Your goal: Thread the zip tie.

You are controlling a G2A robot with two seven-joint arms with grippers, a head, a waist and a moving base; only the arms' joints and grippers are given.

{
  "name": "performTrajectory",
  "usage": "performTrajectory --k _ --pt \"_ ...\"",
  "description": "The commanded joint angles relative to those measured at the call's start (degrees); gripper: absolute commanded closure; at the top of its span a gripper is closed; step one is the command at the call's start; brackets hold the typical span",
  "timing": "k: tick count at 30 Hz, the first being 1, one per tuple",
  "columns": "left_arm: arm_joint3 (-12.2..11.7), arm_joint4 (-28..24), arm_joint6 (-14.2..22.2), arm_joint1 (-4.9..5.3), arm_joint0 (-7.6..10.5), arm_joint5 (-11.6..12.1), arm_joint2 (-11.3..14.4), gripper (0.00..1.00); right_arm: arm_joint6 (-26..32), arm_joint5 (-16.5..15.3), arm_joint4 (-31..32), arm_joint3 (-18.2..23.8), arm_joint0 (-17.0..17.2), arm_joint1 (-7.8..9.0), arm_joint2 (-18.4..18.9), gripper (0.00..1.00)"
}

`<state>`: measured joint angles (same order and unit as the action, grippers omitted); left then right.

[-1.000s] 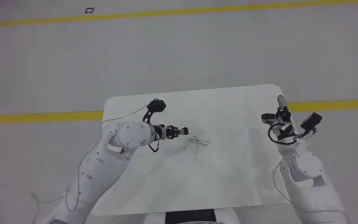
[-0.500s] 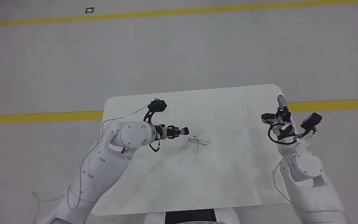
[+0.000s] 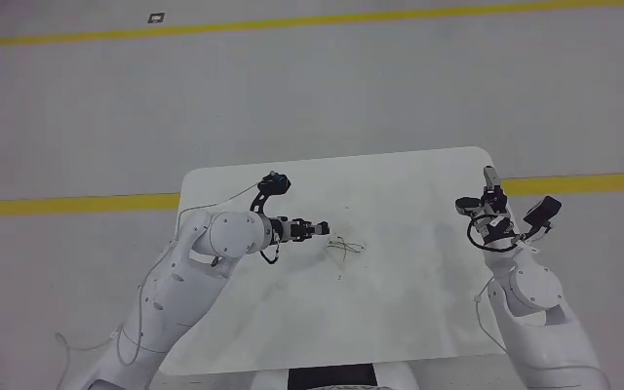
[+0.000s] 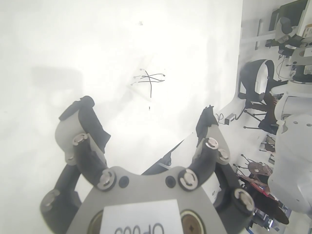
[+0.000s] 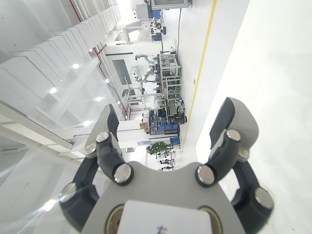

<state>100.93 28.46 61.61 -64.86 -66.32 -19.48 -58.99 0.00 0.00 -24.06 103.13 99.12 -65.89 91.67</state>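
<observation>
While the left tool (image 3: 322, 228) hangs well above the white, round-cornered bench (image 3: 409, 312), its two black-padded fingers stand wide apart, nothing between them. Look at the left wrist view: the left tool (image 4: 146, 107) gapes, and just beyond its tips lies a small tangle of thin dark zip tie strands (image 4: 149, 79), crossing one another flat on the bench (image 4: 73, 37). From above, that tangle of zip tie strands (image 3: 346, 246) sits near the middle of the bench, just beside the left tool's tips and not touching them.

Over at the far right edge of the bench, the right tool (image 3: 480, 195) is raised and pointing away, well apart from the strands. Its own camera shows the right tool (image 5: 170, 107) spread open too, holding nothing, aimed along the pale floor past a long yellow floor line (image 5: 202, 59). From the top view the yellow floor line (image 3: 97, 205) runs behind the bench.

Writing? A white paper label (image 4: 141, 216) on the left tool's body carries dark print, cut off at the edge. A second white label (image 5: 165, 220) on the right tool's body shows only a sliver of a mark, too little to make out.
</observation>
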Motion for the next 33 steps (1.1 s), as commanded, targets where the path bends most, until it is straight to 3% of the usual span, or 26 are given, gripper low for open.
performTrajectory --k 1,5,6,9,10,11,32,33 --pt "0.83 0.40 0.83 -0.26 0.90 1.09 2.02 0.00 0.00 0.00 0.00 0.00 0.00 0.00 0.00 0.00" --pt "-5.23 1.81 6.87 -1.98 8.60 0.00 8.97 0.00 0.00 0.00 0.00 0.00 0.00 0.00 0.00 0.00" --pt "-7.31 2.53 7.36 -2.85 10.87 0.00 11.01 0.00 0.00 0.00 0.00 0.00 0.00 0.00 0.00 0.00" --pt "-13.77 3.86 5.46 -5.31 14.20 0.00 13.07 0.00 0.00 0.00 0.00 0.00 0.00 0.00 0.00 0.00" --pt "-16.19 3.10 4.96 -6.10 14.24 0.00 12.34 0.00 0.00 0.00 0.00 0.00 0.00 0.00 0.00 0.00" --pt "-16.78 2.71 4.88 -6.38 14.26 0.00 12.05 0.00 0.00 0.00 0.00 0.00 0.00 0.00 0.00 0.00" --pt "-16.78 2.71 4.88 -6.38 14.26 0.00 12.05 0.00 0.00 0.00 0.00 0.00 0.00 0.00 0.00 0.00" --pt "-15.82 3.01 4.85 -6.47 14.54 0.84 12.56 0.00 0.00 0.00 0.00 0.00 0.00 0.00 0.00 0.00"
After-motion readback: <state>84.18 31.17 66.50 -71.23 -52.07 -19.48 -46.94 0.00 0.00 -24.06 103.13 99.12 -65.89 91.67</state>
